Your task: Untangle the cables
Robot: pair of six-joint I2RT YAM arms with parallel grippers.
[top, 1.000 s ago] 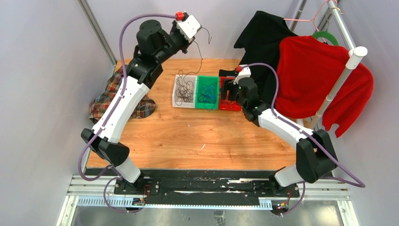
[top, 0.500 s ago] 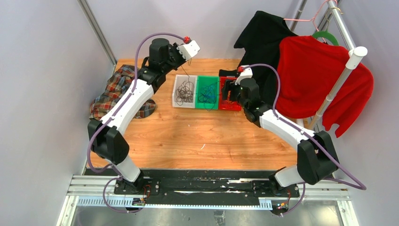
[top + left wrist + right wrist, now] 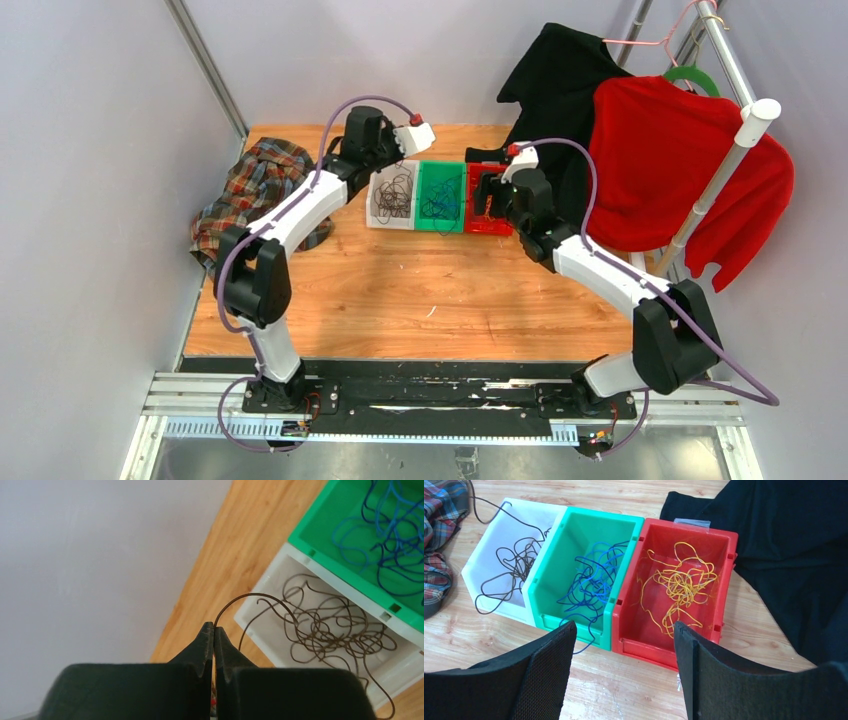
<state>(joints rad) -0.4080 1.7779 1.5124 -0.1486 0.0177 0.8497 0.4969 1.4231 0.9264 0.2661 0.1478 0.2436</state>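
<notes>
The cables lie sorted in three bins side by side. Dark brown cable fills the white bin, blue cable the green bin, and yellow cable the red bin. My left gripper is shut on one end of the dark brown cable, which arcs from the fingertips down into the white bin. It hangs low at that bin's far left corner. My right gripper is open and holds nothing, hovering over the red bin's near side.
A plaid cloth lies at the table's left edge. A black garment lies right of the red bin. A red garment hangs on the rack at the right. The back wall stands close behind the bins.
My left arm came down from high over the table's back to the white bin, lowering the dark brown cable into it. The right arm barely moved.
</notes>
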